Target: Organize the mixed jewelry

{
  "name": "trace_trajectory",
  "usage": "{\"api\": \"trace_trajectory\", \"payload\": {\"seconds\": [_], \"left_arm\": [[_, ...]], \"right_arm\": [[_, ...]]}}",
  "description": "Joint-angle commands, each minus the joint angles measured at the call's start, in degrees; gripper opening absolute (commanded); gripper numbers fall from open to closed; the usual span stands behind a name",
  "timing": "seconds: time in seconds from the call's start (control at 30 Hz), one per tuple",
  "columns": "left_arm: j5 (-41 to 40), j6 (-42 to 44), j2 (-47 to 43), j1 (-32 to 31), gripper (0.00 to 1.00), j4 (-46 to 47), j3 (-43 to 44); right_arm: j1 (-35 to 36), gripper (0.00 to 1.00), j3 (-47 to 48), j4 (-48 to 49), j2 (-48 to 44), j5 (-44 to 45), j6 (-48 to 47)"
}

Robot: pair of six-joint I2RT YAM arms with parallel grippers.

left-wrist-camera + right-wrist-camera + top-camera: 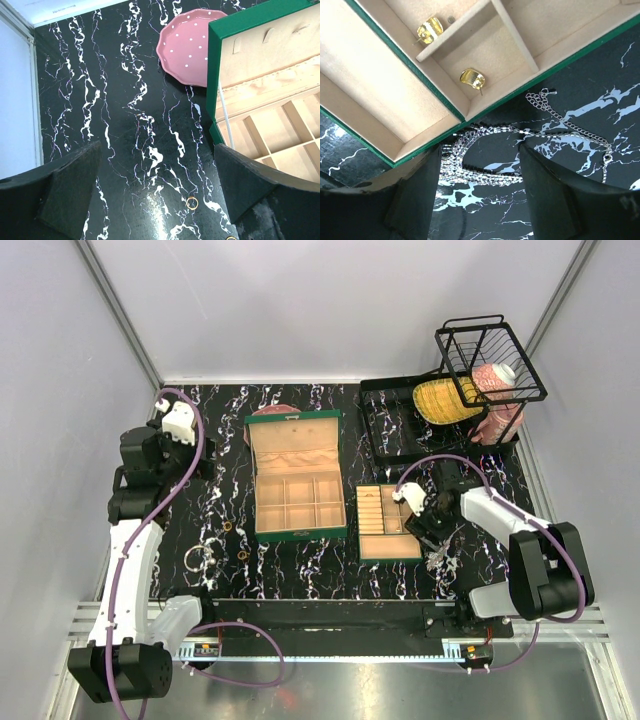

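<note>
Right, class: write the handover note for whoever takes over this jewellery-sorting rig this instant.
Left jaws: open, empty, above bare table left of the open green box with tan compartments.
Right jaws: open, empty, poised over the beaded silvery chain necklace beside the small tan divided tray.
Done: two curved gold earrings sit in the tray, in neighbouring compartments.
Left: that necklace, two small gold rings and a thin silver bangle hoop lie on the black marble-patterned table.
</note>
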Motion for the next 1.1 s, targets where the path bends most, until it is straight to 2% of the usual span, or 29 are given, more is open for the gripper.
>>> {"api": "trace_trajectory", "payload": {"seconds": [0.0,0.33,0.57,0.67,0.8,0.9,1.07], "left_arm": [[-1.4,-1.0,-0.7,0.0,0.99,3.4,-0.6],[-2.1,-0.5,-2.0,-0.1,0.99,3.4,-1.8],[-2.6,0.1,-2.6,0.0,0.99,3.6,-2.7],[-2.8,0.2,-2.9,0.0,0.99,3.6,-2.9],[-2.8,0.3,-3.0,0.0,0.99,3.7,-3.4],[-2.8,0.4,-3.0,0.0,0.99,3.6,-3.3],[-2.7,0.4,-3.3,0.0,0.99,3.7,-3.4]], "right_arm": [[1.6,0.69,-2.8,2.0,0.0,0.0,1.1],[3.9,0.65,-5.2,2.8,-0.8,1.0,2.4],[4.8,0.57,-5.6,2.4,0.4,1.4,2.4],[5.1,0.49,-5.6,2.7,1.4,1.8,2.5],[5.1,0.31,-5.0,2.4,2.8,2.2,2.8],[5.0,0.25,-5.0,2.4,2.9,2.4,2.9],[5.1,0.05,-5.0,2.7,2.8,3.8,3.0]]}}
